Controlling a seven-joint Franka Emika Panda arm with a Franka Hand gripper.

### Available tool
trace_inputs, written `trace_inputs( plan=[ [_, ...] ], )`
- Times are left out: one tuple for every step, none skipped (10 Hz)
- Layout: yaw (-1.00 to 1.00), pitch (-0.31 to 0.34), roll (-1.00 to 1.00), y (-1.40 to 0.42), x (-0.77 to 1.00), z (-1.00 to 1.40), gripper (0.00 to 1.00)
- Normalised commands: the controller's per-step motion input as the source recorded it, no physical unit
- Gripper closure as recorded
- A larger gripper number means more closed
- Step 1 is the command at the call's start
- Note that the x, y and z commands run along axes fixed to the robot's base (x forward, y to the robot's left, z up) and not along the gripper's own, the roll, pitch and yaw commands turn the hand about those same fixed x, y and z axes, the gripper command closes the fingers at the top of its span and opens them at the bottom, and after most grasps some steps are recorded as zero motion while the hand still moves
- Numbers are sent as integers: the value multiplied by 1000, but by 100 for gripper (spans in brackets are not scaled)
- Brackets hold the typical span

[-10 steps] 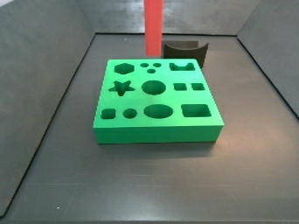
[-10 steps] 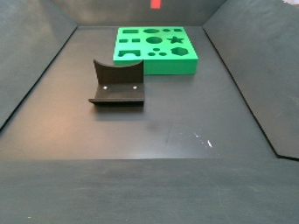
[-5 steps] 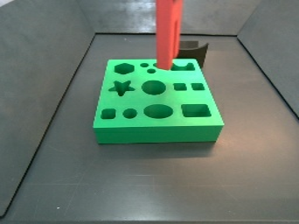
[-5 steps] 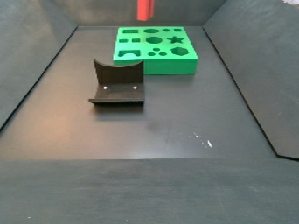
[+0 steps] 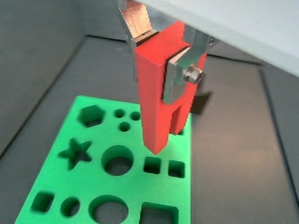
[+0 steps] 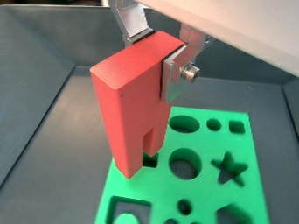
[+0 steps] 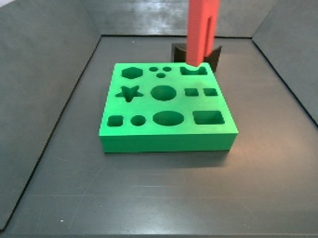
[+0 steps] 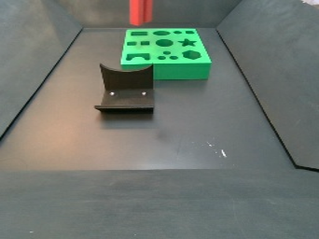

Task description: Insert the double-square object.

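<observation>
The claw [image 5: 163, 54] is gripping the long, stiff red double-square bar [image 5: 159, 92] by its upper end (prongs down), hanging above the green holed board [image 7: 165, 108] near the surface's far edge.

Opposite side views share the green board [image 7: 165, 104]; pincer [image 5: 163, 54] cameras look down.

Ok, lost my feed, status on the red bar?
Gripper shut on red bar, upright, prongs down. Hanging above green board, not inserted. Nothing blocking the holes.
</observation>
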Motion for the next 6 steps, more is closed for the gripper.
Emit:
trace_inputs(
  plan=[
    [-963,0,0,91,140,-123,100],
    [-949,0,0,89,103,-151,100],
    [-960,0,0,77,77,-146,100],
    [-963,0,0,57,83,-146,100],
    [-926,0,0,29,100,-137,100],
    [-891,4,0,0,126,-131,100]
  ],
)
